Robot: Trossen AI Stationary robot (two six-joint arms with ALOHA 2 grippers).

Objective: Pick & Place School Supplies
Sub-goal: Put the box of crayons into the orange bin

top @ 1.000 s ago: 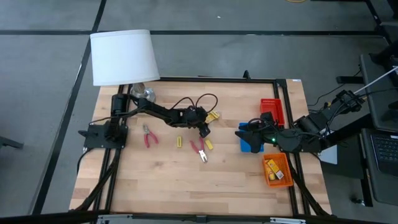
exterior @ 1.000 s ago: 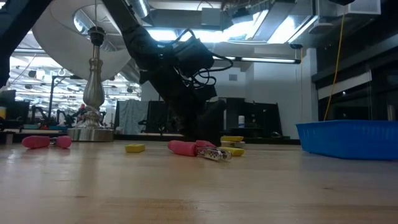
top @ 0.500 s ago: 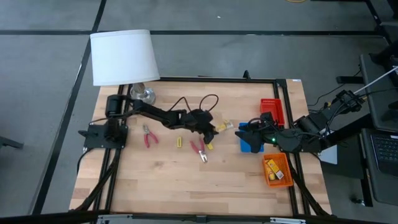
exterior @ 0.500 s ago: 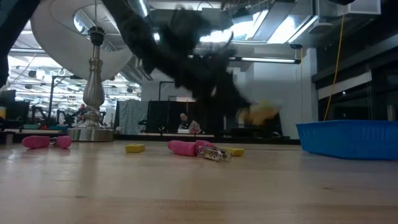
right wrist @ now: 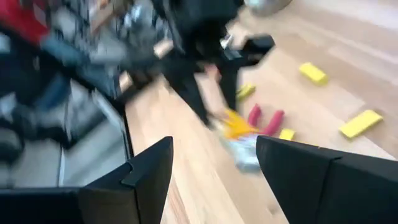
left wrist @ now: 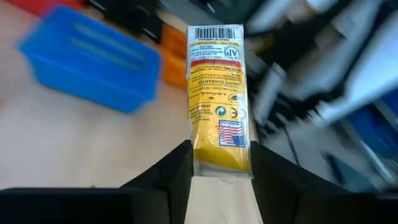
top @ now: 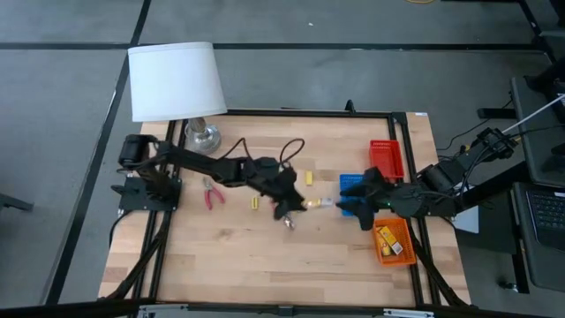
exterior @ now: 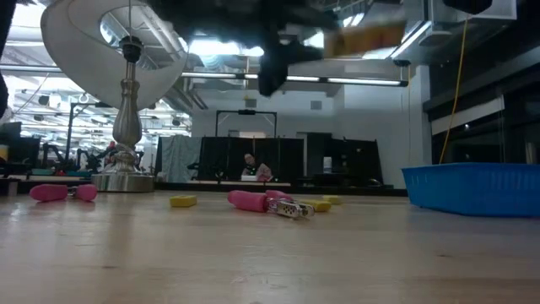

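The wooden bench (top: pixel 265 256) carries a lamp (top: pixel 172 79) at its far left corner and blue (top: pixel 351 184), red (top: pixel 385 157) and orange (top: pixel 394 243) trays along its right edge. The left hand (top: pixel 300 205), raised over mid-bench, pinches a yellow pack (left wrist: pixel 217 99) that sticks out toward the trays. The right hand (top: pixel 357 205), fingers spread, is just beside the pack's free end. Red-handled pliers (top: pixel 210 192) and small yellow pieces (top: pixel 309 177) lie on the bench.
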